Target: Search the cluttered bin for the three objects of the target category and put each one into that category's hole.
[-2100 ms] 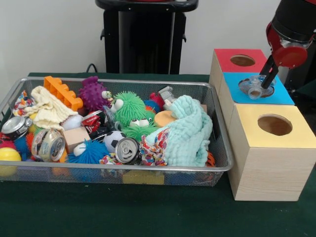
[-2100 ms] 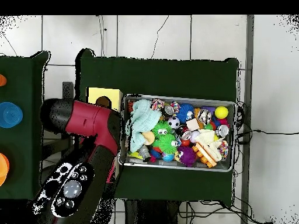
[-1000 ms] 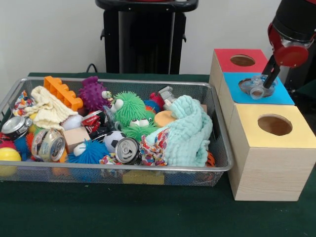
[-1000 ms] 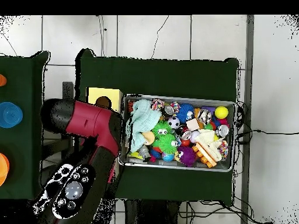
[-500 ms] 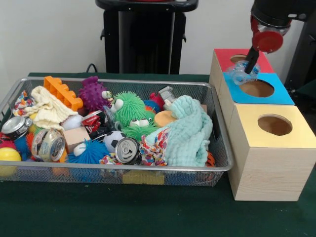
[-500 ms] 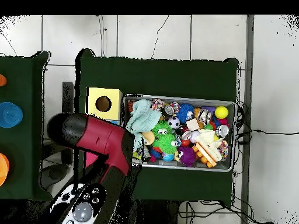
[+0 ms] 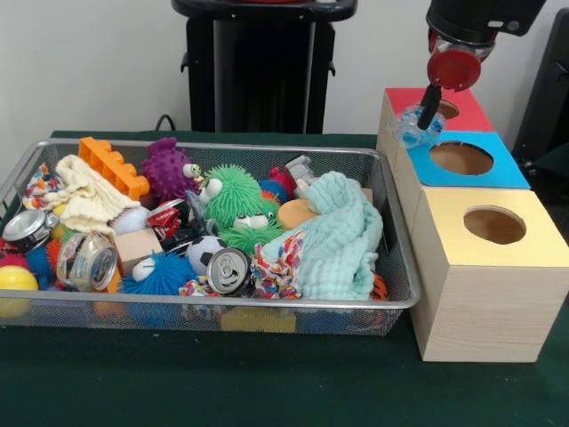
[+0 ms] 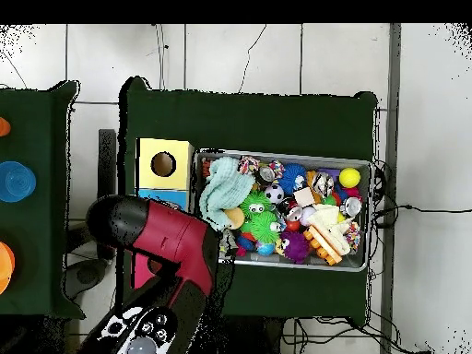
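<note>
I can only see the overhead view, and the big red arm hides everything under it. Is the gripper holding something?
Observer: Yes. In the front view the gripper is shut on a clear plastic item.
Operator: Where is it hanging?
Observer: Up in the air, about where the red box meets the blue box, on the side towards the bin. It looks beside the holes, not over one.
Operator: Is the blue one blocked?
Observer: No, the blue box's hole is uncovered.
</note>
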`<act>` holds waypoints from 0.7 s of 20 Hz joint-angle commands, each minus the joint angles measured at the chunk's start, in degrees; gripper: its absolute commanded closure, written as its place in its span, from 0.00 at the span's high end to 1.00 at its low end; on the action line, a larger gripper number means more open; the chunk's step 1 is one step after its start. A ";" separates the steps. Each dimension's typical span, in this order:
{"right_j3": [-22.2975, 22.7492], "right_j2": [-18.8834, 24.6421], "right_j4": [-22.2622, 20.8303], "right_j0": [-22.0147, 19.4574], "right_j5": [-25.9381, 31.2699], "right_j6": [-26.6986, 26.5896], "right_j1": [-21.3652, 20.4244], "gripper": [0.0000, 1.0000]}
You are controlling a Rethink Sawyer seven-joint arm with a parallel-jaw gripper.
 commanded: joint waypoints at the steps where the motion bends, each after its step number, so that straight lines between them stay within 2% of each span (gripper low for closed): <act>1: 2.17 9.73 0.68 -1.77 -2.26 5.14 3.46 0.00; 7: -2.51 9.99 1.74 -1.38 -0.64 9.28 5.95 0.00; 14: -3.54 9.72 1.86 -1.61 1.57 9.57 5.23 0.00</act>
